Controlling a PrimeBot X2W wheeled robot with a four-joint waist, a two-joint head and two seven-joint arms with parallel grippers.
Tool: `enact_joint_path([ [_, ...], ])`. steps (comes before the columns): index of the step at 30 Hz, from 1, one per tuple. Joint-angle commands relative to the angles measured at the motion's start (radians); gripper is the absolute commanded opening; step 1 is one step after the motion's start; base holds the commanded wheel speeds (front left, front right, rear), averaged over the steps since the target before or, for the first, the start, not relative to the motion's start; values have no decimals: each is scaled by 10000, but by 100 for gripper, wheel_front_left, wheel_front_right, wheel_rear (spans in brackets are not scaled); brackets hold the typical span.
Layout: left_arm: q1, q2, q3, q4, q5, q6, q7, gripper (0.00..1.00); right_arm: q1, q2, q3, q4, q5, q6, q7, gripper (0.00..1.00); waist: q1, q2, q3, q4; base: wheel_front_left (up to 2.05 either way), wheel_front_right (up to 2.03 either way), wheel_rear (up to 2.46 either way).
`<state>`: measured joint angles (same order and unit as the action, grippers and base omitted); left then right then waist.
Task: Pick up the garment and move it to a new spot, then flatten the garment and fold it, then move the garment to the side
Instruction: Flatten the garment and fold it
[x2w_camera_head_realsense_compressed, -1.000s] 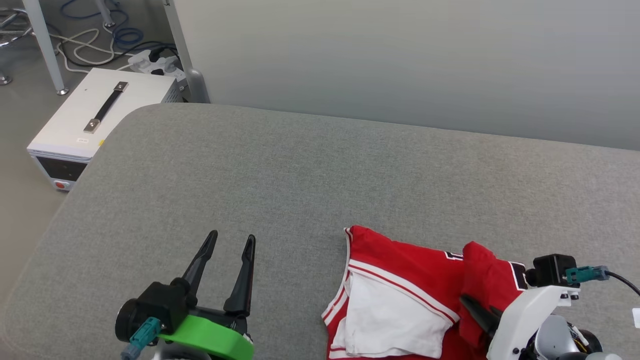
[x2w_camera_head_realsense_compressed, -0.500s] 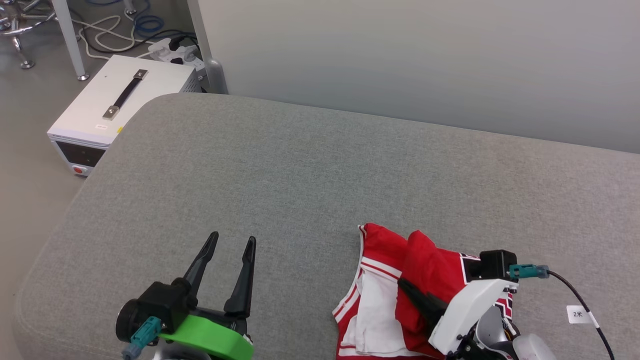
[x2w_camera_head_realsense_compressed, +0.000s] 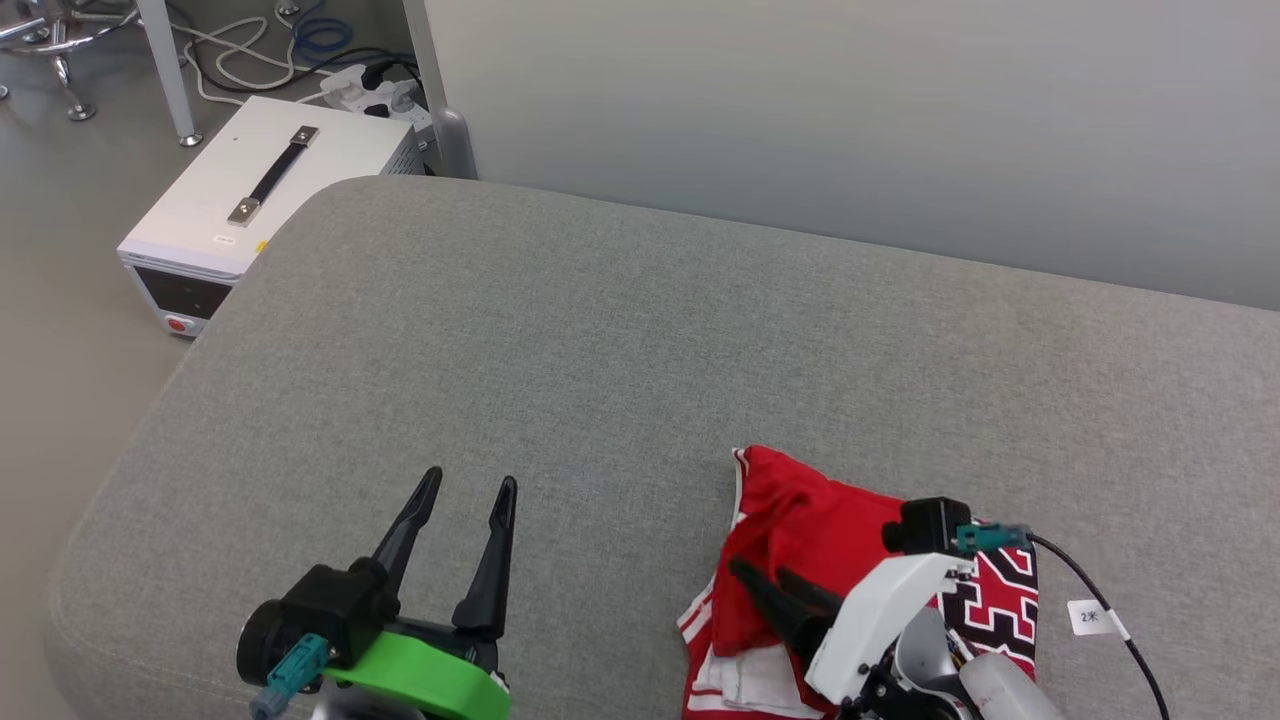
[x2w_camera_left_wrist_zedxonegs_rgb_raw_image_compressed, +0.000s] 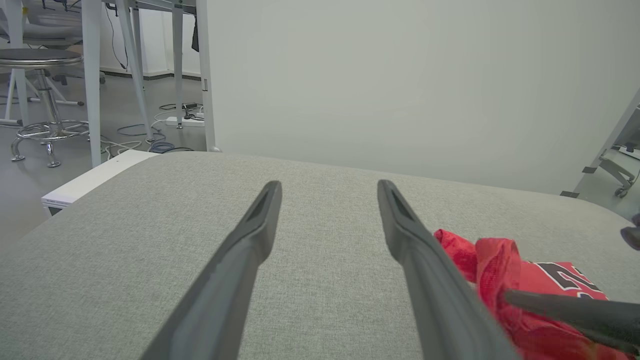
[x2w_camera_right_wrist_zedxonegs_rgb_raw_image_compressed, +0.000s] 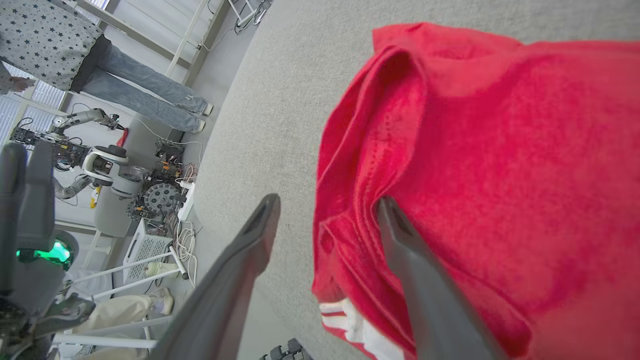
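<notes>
Garment (x2w_camera_head_realsense_compressed: 800, 510) lies bunched on grey cushion (x2w_camera_head_realsense_compressed: 600, 350), near-right part; its black-white print is partly hidden, not readable. R gripper (x2w_camera_head_realsense_compressed: 762, 572) is open w/ one finger on red cloth, gripping nothing; L gripper (x2w_camera_head_realsense_compressed: 470, 478) open wide, empty. Cable tag (x2w_camera_head_realsense_compressed: 1090, 617): text too small.

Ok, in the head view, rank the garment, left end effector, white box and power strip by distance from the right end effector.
1. garment, directly beneath it.
2. left end effector, to its left.
3. white box, floor, far left.
4. power strip, beyond the box.
</notes>
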<state>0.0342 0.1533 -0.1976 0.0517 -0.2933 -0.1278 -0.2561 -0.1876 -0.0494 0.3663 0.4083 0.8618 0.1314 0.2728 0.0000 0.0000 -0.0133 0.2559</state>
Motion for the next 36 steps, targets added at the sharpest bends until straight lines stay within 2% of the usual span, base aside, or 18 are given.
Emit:
enact_joint_path([
  [1, -118, -20, -27, 2, -44, -29, -57, 100, -173, -9, 228, -29, 339, -7, -74, 100, 0, 0, -15, -15, 0, 0, 0],
  [7, -114, 0, -24, -3, -35, -29, -57, 100, -409, -9, 1026, -406, 1344, -7, -54, 100, 0, 0, -54, -122, 0, 0, 0],
  [12, -91, 7, 6, -23, -43, -29, -57, 100, -796, -9, 788, -549, 991, -7, -128, 100, 0, 0, -94, -301, 0, 0, 0],
  [15, -68, -5, 26, -35, -34, -29, -57, 100, -1142, -52, 461, -665, -363, -7, -150, 100, 0, 0, -100, -454, 0, 0, 0],
  [19, -62, -26, 70, -68, -44, -29, -57, 100, -1448, -552, 29, -1213, -2412, -7, -176, 100, 0, 0, -87, -698, 0, 0, 0],
  [26, -76, -87, 202, -109, -169, -29, -57, 100, -1373, -1949, -836, -2508, -5040, -7, -1011, 100, 0, 0, 3, -1183, 0, 0, 0],
  [31, -125, -121, 194, -146, -201, -29, -57, 100, -755, -2465, -1800, -3180, -6299, -7, -1910, 100, 0, 0, 94, -1453, 0, 0, 0],
  [36, -169, -132, 146, -192, -206, -29, -57, 100, 193, -2219, -2943, -3749, -6682, -7, -2781, 100, 0, 0, 162, -1586, 0, 0, 0],
])
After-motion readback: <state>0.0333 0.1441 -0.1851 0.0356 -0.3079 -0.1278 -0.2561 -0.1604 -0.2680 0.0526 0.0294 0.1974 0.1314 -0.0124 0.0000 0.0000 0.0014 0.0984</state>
